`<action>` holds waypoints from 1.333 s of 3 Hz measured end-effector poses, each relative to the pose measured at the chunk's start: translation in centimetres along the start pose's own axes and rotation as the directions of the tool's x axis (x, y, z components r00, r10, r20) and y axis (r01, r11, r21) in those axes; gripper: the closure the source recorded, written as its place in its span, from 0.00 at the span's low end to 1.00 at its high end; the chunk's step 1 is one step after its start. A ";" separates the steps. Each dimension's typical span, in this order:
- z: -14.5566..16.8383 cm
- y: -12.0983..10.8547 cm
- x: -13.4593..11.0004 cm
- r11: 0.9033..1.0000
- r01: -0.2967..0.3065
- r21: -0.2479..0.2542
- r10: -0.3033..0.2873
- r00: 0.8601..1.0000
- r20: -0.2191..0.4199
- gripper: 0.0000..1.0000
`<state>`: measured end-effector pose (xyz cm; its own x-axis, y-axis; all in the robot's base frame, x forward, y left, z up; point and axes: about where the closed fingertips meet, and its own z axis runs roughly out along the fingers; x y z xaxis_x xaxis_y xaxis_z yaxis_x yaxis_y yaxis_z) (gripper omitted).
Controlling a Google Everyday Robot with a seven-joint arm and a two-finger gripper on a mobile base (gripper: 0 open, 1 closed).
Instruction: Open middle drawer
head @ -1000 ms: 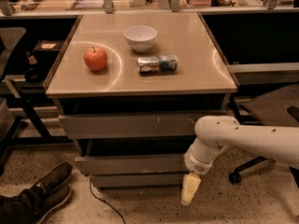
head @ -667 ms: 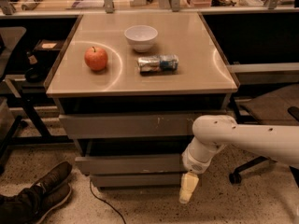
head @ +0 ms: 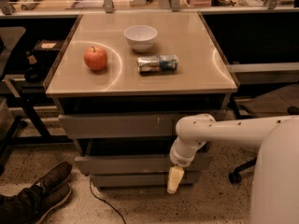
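The middle drawer (head: 126, 164) is a wide flat grey front with no handle. It lies below the larger grey front with white scratch marks (head: 121, 125) and above the shortest front (head: 131, 179). A dark gap shows above it. My gripper (head: 175, 180) hangs pale yellow from the white arm (head: 219, 132) and points down. It is in front of the cabinet's lower right, just below the middle drawer's lower edge and over the shortest front's right part.
On the tabletop (head: 196, 73) are a red apple (head: 96, 58), a white bowl (head: 140, 37) and a lying can (head: 158, 63). A person's shoes (head: 42, 190) are on the floor at the lower left, near a cable (head: 100, 202). An office chair (head: 271, 106) stands at the right.
My gripper and forearm have moved a little left and slightly down along the lower drawer fronts. The drawers and the tabletop items have not moved.
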<state>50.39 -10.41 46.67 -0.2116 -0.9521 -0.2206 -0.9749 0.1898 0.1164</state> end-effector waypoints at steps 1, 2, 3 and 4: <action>2.1 -2.2 -0.5 1.000 0.015 0.010 -0.014 1.000 -0.019 0.00; 4.1 -3.1 -0.4 1.000 0.013 -0.006 -0.013 0.999 -0.037 0.00; 4.8 -3.1 0.7 0.999 -0.005 -0.048 0.002 0.998 -0.070 0.00; 3.5 -0.2 3.4 0.987 -0.057 -0.147 0.039 0.992 -0.124 0.00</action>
<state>49.65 -12.82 42.51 -0.2391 -0.9664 -0.0943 -0.9405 0.2063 0.2700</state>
